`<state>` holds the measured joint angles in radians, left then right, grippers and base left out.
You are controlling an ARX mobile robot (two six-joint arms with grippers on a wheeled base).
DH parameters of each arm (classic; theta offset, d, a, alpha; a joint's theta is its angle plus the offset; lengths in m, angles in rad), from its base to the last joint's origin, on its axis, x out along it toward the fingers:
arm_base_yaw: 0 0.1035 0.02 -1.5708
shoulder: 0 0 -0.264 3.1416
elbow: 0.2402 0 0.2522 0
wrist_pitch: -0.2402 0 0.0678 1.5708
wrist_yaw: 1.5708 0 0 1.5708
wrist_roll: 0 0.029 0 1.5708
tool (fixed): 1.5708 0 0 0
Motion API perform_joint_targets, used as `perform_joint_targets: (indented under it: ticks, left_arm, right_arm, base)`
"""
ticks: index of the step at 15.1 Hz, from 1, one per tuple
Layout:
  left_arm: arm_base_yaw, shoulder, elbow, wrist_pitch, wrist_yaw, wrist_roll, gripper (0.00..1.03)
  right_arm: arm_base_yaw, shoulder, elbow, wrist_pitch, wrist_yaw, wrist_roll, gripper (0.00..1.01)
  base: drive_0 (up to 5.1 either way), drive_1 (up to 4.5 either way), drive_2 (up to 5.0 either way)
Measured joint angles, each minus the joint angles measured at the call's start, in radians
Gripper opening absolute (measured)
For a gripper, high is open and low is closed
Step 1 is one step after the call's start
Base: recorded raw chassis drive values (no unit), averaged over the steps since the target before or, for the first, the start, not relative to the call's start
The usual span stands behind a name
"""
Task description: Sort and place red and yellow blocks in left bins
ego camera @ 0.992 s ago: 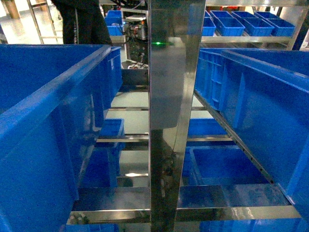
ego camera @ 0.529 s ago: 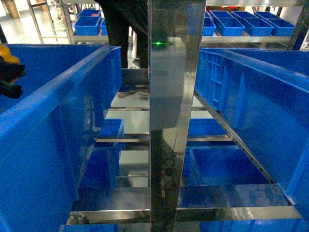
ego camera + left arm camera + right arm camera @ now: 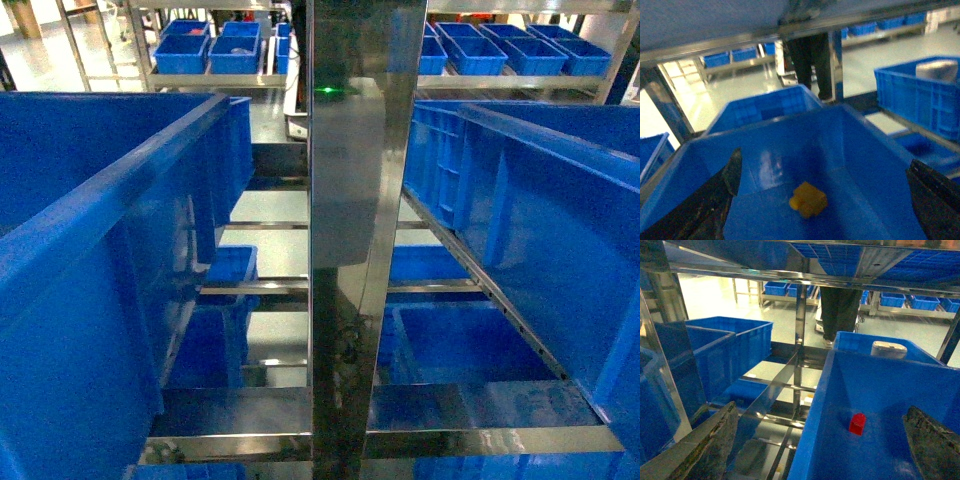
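The orange-yellow block (image 3: 808,199) lies loose on the floor of a deep blue bin (image 3: 790,142) in the left wrist view. My left gripper (image 3: 825,161) hangs above it, open, with its dark fingers (image 3: 725,195) wide on either side and nothing between them. In the right wrist view the small red block (image 3: 857,423) stands on the floor of another blue bin (image 3: 812,430). My right gripper (image 3: 822,410) is open above that bin's left rim and holds nothing. The head view shows a left bin (image 3: 110,190) and a right bin (image 3: 540,200), but no gripper and no block.
A shiny steel rack post (image 3: 345,250) rises between the bins, with shelf rails (image 3: 400,440) below it. More blue crates (image 3: 470,350) sit on the lower shelf and on far racks (image 3: 210,45). A person (image 3: 840,310) stands behind the rack.
Half a second ago a dark gripper part with something yellow showed at the head view's left edge; it is out of that view now. The person behind the rack has left the head view.
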<state>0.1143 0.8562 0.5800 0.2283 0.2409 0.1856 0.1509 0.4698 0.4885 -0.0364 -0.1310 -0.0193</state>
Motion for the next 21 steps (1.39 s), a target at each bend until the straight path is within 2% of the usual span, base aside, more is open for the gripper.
perform_joint_targets:
  ticks: [3, 5, 7, 9, 20, 21]
  left_arm:
    - [-0.025, -0.157, -0.015, -0.067, -0.024, -0.155, 0.98]
    - [-0.036, -0.149, -0.016, -0.041, -0.035, -0.219, 0.98]
    - [-0.036, -0.141, -0.021, -0.047, -0.036, -0.253, 0.98]
    - [-0.036, -0.145, -0.021, -0.044, -0.039, -0.265, 0.98]
    - [-0.036, -0.145, -0.021, -0.045, -0.039, -0.266, 0.98]
    - [-0.056, -0.150, -0.021, -0.066, -0.090, -0.255, 0.94]
  right_arm:
    - [0.000, 0.000, 0.000, 0.000, 0.000, 0.000, 0.98]
    - [0.000, 0.000, 0.000, 0.000, 0.000, 0.000, 0.98]
    - [0.000, 0.000, 0.000, 0.000, 0.000, 0.000, 0.98]
    - [0.000, 0.000, 0.000, 0.000, 0.000, 0.000, 0.98]
    - [0.000, 0.000, 0.000, 0.000, 0.000, 0.000, 0.98]
    - [0.000, 0.000, 0.000, 0.000, 0.000, 0.000, 0.98]
  base:
    - [0.0, 0.00, 0.0]
    - [0.0, 0.00, 0.0]
    - [0.0, 0.00, 0.0]
    - [0.0, 0.00, 0.0]
    - [0.0, 0.00, 0.0]
    - [0.0, 0.00, 0.0]
